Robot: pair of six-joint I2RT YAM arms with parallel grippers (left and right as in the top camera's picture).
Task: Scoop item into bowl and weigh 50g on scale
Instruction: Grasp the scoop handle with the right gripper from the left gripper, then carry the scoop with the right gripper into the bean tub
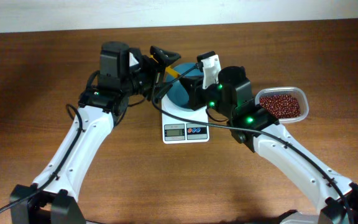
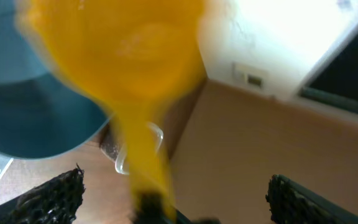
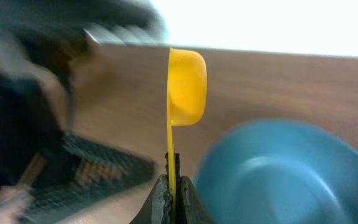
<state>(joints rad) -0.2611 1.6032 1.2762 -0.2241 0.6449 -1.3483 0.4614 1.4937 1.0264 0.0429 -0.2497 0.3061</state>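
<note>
Clamping the yellow scoop (image 3: pixel 185 87) by its handle beside the bowl (image 3: pixel 278 168) on the scale (image 1: pixel 185 127), the right tool (image 3: pixel 171 194) is nearer the beans (image 1: pixel 281 104), rightward in the clear container (image 1: pixel 280 90); the left tool (image 2: pixel 174 198) gapes open.

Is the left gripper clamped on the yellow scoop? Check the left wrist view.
No, the left gripper stands wide open, its fingers well clear of the yellow scoop on either side.

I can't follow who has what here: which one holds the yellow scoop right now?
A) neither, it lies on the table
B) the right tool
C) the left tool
B: in the right wrist view the right tool is shut on the thin handle of the yellow scoop, while the left tool stands wide open.
</note>
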